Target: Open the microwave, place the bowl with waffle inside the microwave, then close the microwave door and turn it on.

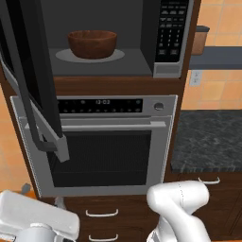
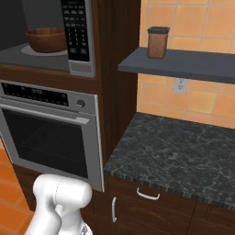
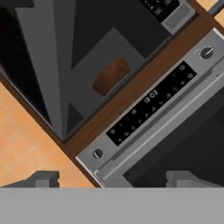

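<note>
The bowl (image 1: pixel 92 44) sits on the turntable (image 1: pixel 63 56) inside the microwave (image 1: pixel 168 68), roughly centred in the cavity and well back from the front lip. Whether the waffle lies in it cannot be told from these angles. The door (image 1: pixel 35 90) stands swung out to the left, its handle (image 1: pixel 32 124) hanging over the oven (image 1: pixel 113 142) below. So the placing looks done, and the step in hand is most likely closing the door.

The gripper (image 3: pixel 113 180) is low, in front of the oven, with its fingertips (image 3: pixel 43 179) wide apart and nothing between them; the hand view looks up past the oven's panel (image 3: pixel 151 103) toward the cavity.

To do this well, the arm should rise and move left, round the outside of the door's free edge, not through the gap between door and cavity. Push flat on the outer face near the handle side, far from the hinge, where little force turns it. Follow the arc of the swing rather than pressing straight in, so the fingers do not slide off the glass. Keep clear of the cavity mouth as the door comes round, and press until the door seats flush. The keypad (image 1: pixel 172 29) on the right comes next, so ending near that side would save a move. The jar (image 2: pixel 157 42) on the shelf (image 2: pixel 183 64) is well apart.
</note>
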